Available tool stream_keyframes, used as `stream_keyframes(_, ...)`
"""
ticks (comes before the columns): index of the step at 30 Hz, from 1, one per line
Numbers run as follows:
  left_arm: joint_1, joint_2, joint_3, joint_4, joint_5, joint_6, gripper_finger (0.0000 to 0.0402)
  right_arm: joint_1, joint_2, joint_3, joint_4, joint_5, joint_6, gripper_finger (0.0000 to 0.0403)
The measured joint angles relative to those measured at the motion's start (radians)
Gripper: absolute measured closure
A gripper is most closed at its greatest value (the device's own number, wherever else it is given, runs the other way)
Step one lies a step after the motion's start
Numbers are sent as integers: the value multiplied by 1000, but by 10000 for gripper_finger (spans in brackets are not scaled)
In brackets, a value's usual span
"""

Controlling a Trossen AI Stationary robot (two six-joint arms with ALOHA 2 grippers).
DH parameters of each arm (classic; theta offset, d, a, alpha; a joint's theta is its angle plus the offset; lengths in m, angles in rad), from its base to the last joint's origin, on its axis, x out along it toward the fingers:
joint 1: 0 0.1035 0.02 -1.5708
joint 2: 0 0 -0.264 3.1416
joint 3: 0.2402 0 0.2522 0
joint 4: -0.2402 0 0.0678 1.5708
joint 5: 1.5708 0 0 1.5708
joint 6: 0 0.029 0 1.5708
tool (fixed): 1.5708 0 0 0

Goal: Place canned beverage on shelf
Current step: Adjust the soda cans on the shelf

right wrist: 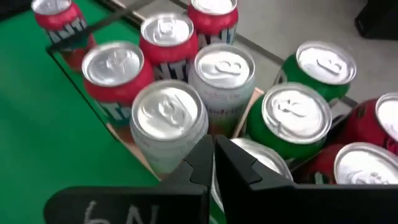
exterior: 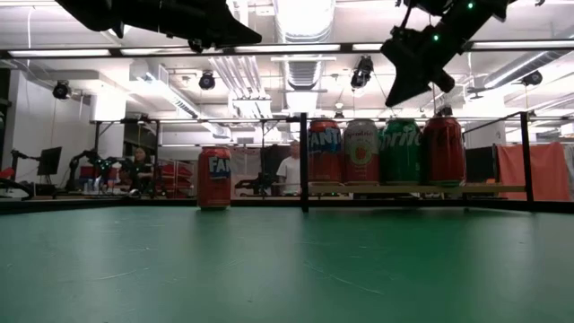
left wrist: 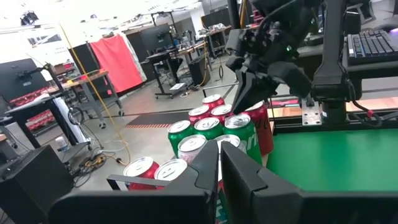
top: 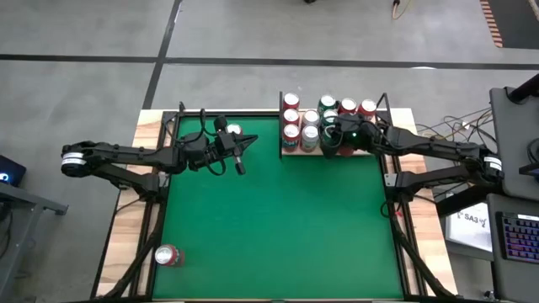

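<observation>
Red cylindrical metal can point(top: 168, 256) standing near table's front-left corner, pale wooden black-railed shelf point(top: 292, 151) sitting at far edge holding upright cans, right gripper point(top: 328, 132) hovering above them, fingers closed, empty, left gripper point(top: 242, 167) closed, empty, hanging near far-left corner.

You are working in a robotics lab or open workshop hall. Beyond the far edge of the green table point(top: 278, 227) you can see desks with monitors point(exterior: 49, 160), seated people point(exterior: 289, 169), ceiling ducts point(exterior: 303, 63) and a concrete floor point(top: 84, 93). A keyboard point(top: 515, 236) sits on a desk off the table's right edge.
</observation>
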Motion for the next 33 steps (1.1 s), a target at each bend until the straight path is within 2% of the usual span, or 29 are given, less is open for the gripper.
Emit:
stream_keyframes(3, 0, 0, 0, 0, 0, 0, 400, -1, 6, 6, -1, 3, -3, 394)
stream_keyframes(10, 0, 0, 0, 0, 0, 0, 400, -1, 56, -18, -3, 90, 1, 394)
stream_keyframes(17, 0, 0, 0, -1, 0, 0, 400, 0, 92, -15, 6, 89, 9, 394)
stream_keyframes(33, 0, 0, 0, -1, 0, 0, 400, 2, 37, -19, -18, 70, -5, 394)
